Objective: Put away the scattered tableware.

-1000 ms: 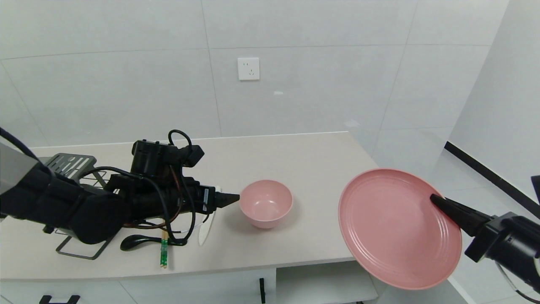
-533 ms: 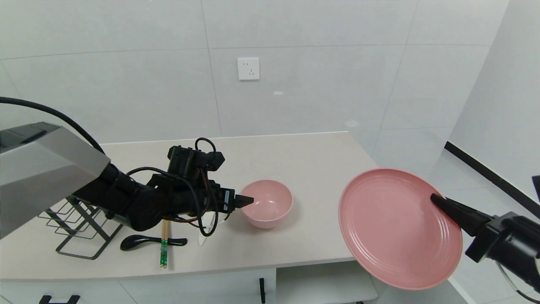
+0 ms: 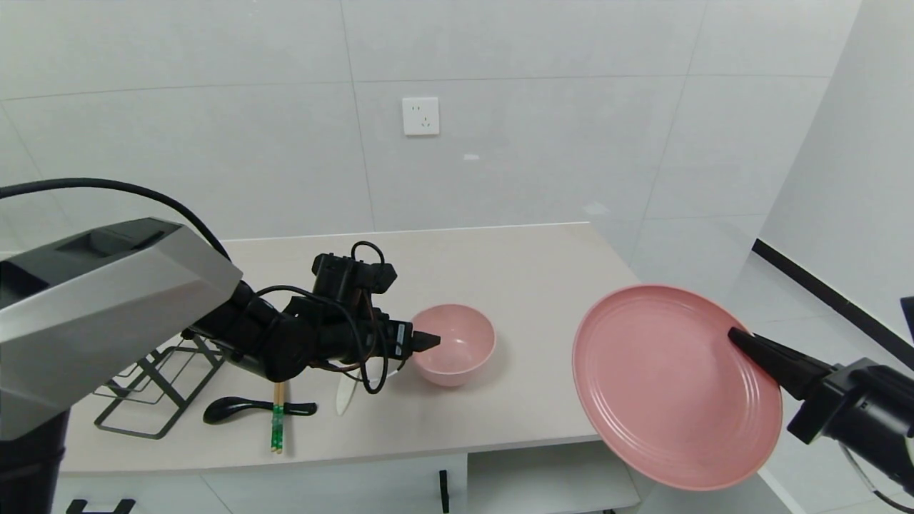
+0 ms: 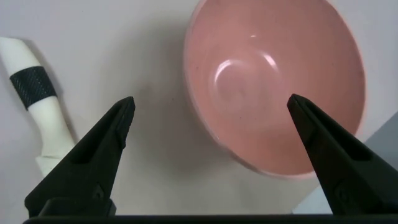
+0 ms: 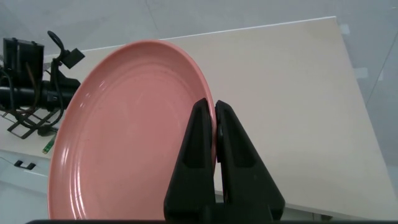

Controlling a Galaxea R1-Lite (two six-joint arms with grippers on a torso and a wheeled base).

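Left pincer [image 4: 211, 101] spread wide, arm extended; right pincer [image 5: 211, 104] clamped on the plate [image 5: 130, 124]

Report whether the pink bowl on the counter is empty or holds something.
Empty. The bowl stands upright on the counter, and the left wrist view shows its bare, glossy inside with nothing in it.

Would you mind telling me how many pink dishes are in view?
2: the pink bowl on the counter at the left gripper, and the pink plate held off the counter's edge by the right gripper.

On the beige surface [image 3: 543, 285] are set a pink bowl [image 3: 460, 350], white knife [image 3: 345, 396], black spoon [image 3: 235, 409], chopsticks [image 3: 276, 428] and wire rack [image 3: 143, 400].
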